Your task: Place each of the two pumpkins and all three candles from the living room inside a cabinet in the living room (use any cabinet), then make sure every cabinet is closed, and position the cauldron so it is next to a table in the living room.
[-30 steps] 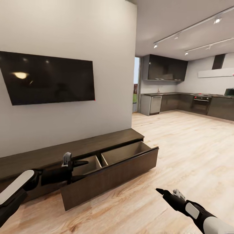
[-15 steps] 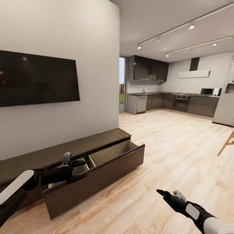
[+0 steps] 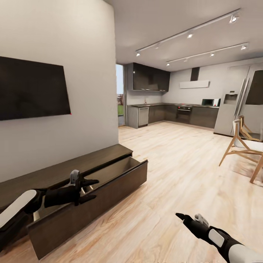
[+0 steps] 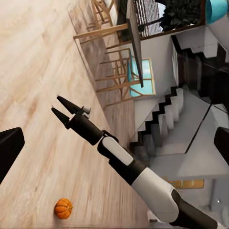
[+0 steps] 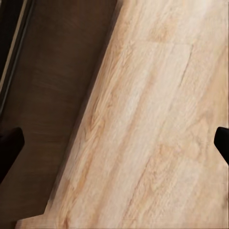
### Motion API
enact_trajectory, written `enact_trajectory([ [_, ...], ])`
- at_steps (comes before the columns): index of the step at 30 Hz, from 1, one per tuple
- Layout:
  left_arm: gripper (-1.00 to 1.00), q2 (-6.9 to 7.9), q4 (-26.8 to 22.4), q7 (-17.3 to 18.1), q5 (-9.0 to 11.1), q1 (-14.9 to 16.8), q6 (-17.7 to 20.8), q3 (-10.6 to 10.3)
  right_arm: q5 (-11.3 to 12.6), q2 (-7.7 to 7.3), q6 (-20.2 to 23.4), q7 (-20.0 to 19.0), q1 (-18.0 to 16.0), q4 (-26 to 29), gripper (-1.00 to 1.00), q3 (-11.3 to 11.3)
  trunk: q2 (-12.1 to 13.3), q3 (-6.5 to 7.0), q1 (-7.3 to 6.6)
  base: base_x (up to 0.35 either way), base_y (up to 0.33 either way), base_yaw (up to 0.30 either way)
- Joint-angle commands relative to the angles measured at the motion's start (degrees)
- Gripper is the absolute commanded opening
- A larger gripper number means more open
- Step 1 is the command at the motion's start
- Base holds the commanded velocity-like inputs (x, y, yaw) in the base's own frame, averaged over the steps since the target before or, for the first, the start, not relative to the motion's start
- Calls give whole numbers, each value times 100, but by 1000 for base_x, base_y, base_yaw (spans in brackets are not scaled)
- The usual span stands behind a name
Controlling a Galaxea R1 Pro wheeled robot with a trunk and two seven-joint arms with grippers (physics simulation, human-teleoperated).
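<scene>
Ahead: a wooden floor [image 3: 175,175], a black TV [image 3: 31,89] on the wall, a dark kitchen [image 3: 164,109] far back, a silver fridge [image 3: 233,109], wooden chairs [image 3: 243,142] to the right. Low by the wall, the long brown cabinet [image 3: 73,170] with its drawer [image 3: 91,199] pulled out, inside too hidden to tell what is in it; left gripper [image 3: 89,190] over the drawer with fingers apart, empty; right gripper [image 3: 179,216] over bare floor, fingers also apart, empty. From the left wrist: one small orange pumpkin [image 4: 63,208] alone on the floor, near the right arm [image 4: 119,162], plus stairs [image 4: 167,124] and a dining table [image 4: 133,38].
</scene>
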State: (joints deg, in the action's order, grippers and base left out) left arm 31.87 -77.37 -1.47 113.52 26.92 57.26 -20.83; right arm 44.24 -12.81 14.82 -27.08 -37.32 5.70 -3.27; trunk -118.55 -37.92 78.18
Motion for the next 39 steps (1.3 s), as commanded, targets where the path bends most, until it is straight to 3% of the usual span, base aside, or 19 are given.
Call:
enact_trajectory([
  [1, 100, 26, -12, -14, 35, 3, 5, -9, 58, -2, 30, -7, -3, 2, 100, -34, -3, -6, -1, -34, 1, -291],
  [22, 100, 49, 29, -11, 47, -2, 5, -9, 58, -2, -36, 1, -3, -6, 100, -34, -3, -6, -1, -90, 119, -291],
  [39, 100, 45, -31, -2, 47, -2, 5, -25, 58, -10, -40, 1, -3, -9, 100, -34, -3, -6, -1, -1, 10, -291],
])
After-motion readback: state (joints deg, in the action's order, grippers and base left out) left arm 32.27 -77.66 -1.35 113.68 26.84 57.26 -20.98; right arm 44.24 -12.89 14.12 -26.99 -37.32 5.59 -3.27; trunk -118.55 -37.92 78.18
